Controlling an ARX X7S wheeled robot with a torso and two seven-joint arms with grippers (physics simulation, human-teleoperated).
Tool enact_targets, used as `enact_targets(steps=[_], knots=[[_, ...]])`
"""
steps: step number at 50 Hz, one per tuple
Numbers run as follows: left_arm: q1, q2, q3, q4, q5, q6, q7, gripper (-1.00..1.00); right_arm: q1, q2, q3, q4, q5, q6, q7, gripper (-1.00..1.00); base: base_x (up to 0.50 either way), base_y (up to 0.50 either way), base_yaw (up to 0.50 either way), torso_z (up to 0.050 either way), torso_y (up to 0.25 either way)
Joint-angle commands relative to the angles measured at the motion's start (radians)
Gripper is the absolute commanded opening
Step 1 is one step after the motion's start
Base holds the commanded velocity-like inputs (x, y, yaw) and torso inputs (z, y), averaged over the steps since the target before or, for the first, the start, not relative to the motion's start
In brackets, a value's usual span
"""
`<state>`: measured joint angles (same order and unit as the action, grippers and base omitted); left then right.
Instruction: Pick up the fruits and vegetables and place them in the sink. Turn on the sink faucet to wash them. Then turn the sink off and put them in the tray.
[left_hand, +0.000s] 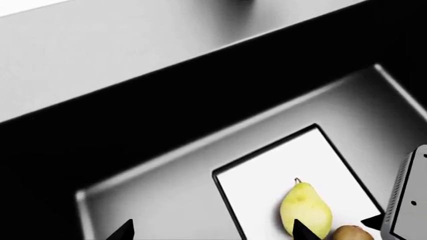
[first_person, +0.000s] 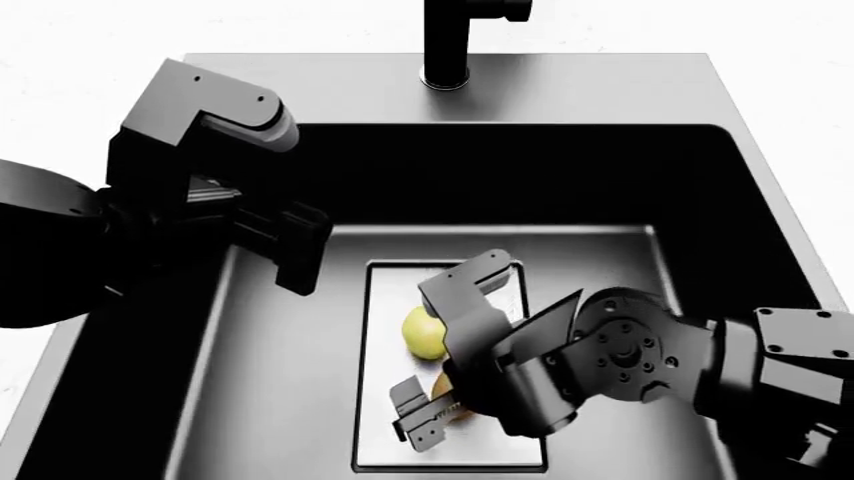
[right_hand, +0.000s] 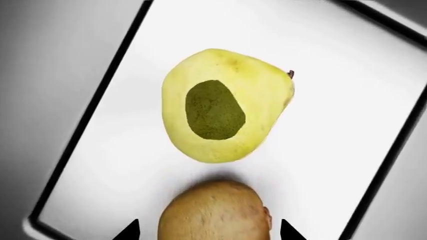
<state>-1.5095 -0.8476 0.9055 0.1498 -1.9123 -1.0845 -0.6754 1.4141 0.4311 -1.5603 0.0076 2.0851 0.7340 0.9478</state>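
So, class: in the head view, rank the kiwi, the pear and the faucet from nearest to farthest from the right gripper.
1. Kiwi, right beside the right gripper.
2. Pear, next to it on the sink's drain plate.
3. Faucet, on the far rim.

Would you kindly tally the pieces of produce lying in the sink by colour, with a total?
Yellow-green: 1, the pear
Brown: 1, the kiwi-like oval fruit
Total: 2, both on the pale drain plate at the bottom of the sink
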Motion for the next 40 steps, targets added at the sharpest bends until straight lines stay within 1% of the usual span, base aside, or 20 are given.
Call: enact_targets(steps=[1,34,35,40], knots=[[0.004,-0.006,0.001,-0.002,0.007,0.003,0.008,1.0,-0.008,-0.019,-0.01,0.037,-0.022,0.006,-0.031,1.0,0.0,0.0,0.0,0.0,0.0],[0.011,-0.009,0.007,-0.001,0.017,0.009,0.018,1.0,-0.046,-0.04,-0.028,0.103,-0.058,0.009,-0.099,1.0,0.0,0.0,0.0,0.0,0.0],[0.011,-0.009,0.007,-0.001,0.016,0.009,0.018,1.0,-0.047,-0.04,-0.029,0.104,-0.058,0.009,-0.097,-1.0,0.0,0.0,0.0,0.0,0.0],[0.011,-0.009,0.007,0.0,0.015,0.01,0.017,1.0,-0.048,-0.037,-0.03,0.094,-0.055,0.009,-0.085,-1.0,0.0,0.0,0.0,0.0,0.0]])
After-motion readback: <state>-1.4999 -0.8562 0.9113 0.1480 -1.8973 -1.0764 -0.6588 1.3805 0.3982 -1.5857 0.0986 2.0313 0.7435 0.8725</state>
